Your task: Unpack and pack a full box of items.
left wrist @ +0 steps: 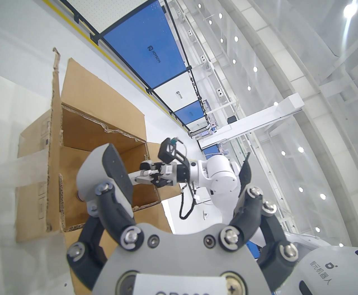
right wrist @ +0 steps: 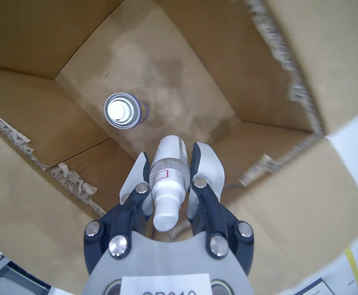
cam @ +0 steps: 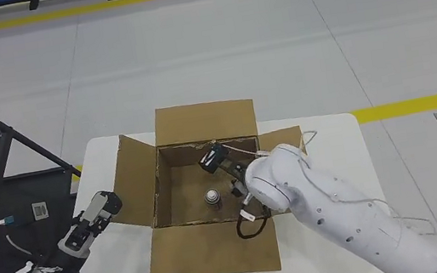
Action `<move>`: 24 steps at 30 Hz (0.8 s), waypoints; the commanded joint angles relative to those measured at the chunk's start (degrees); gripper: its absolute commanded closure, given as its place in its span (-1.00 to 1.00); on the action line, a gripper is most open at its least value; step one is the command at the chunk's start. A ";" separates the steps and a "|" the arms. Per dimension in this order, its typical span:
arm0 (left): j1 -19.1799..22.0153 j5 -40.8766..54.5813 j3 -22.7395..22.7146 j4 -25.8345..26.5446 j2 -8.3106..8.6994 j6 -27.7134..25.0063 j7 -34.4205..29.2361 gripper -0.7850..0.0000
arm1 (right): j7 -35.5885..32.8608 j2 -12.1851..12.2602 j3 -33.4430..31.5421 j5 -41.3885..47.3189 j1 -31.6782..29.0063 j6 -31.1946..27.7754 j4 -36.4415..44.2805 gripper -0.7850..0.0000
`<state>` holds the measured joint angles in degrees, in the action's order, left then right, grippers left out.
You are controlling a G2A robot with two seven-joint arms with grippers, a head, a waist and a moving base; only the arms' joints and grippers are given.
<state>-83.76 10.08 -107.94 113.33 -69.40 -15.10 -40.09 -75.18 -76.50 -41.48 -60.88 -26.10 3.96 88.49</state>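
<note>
Brown corrugated cardboard is forming the open box, which is sitting on the white tabletop with its four flaps folded outward. Inside the box, the right tool is pinching a white plastic spray bottle with a clear collar around its upper body, with the nozzle pointing back toward the wrist. A metal-rimmed aerosol can with a white nozzle is standing upright on the box floor near the bottle. Outside the box, beside its left flap, the left tool is hanging spread and empty. The hold is looking narrow, so the round bottle is probably risking a slip or a swing between the pads. Any sideways drift inside the box is likely risking a tipped can, and a slanted lift could be catching the ragged flap edges. Counting: one box, one bottle, one can, two tools.
</note>
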 commanded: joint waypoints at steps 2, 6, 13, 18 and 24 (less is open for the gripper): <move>0.00 0.00 0.00 0.00 0.00 0.00 0.00 -1.00 | -5.99 2.62 -8.00 -6.61 -5.31 2.65 13.47 1.00; 0.00 0.00 0.00 0.00 0.00 0.00 0.00 -1.00 | -11.76 5.19 -18.79 -15.99 -14.18 6.47 29.08 1.00; 0.00 0.00 0.00 0.00 0.00 0.00 0.00 -1.00 | -12.82 6.82 -30.86 -26.93 -25.21 11.05 33.48 1.00; 0.00 0.00 0.00 0.00 0.00 0.00 0.00 -1.00 | -12.82 7.01 -35.37 -26.46 -26.38 11.13 24.00 1.00; 0.00 0.00 0.00 0.00 0.00 0.00 0.00 -1.00 | -12.82 7.15 -39.55 -19.12 -25.89 8.15 15.61 1.00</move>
<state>-83.76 10.08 -107.94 113.33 -69.40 -15.10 -40.09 -88.00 -69.35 -80.74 -81.38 -52.06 12.82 105.15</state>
